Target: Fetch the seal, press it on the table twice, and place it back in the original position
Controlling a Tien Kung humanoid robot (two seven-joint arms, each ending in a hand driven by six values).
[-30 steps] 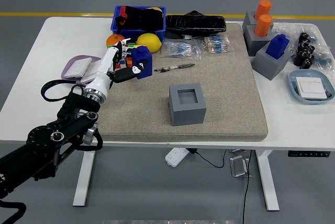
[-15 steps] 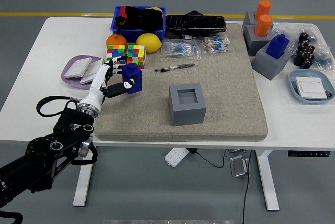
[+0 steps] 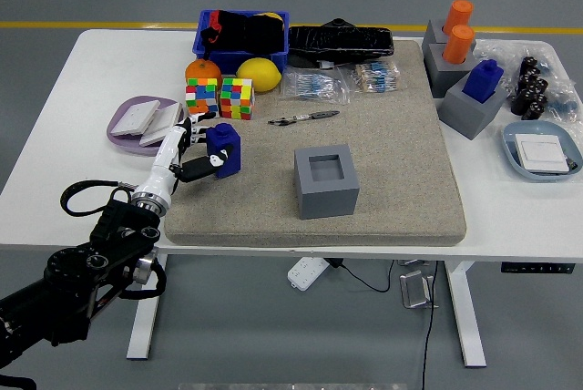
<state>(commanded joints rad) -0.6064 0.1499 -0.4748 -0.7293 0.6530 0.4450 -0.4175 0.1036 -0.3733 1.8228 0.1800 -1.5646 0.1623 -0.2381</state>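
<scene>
Blue seal [image 3: 224,148] gripped in my left hand [image 3: 189,142], at the mat's left side.
My fingers are closed around it; its grey block [image 3: 325,180] sits well apart at the beige mat's [image 3: 392,144] middle, cavity vacant.

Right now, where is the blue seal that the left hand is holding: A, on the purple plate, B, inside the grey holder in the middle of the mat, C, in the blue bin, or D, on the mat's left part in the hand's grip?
D: the left hand grips the blue seal over the mat's left part, while the grey holder stands empty.
</scene>
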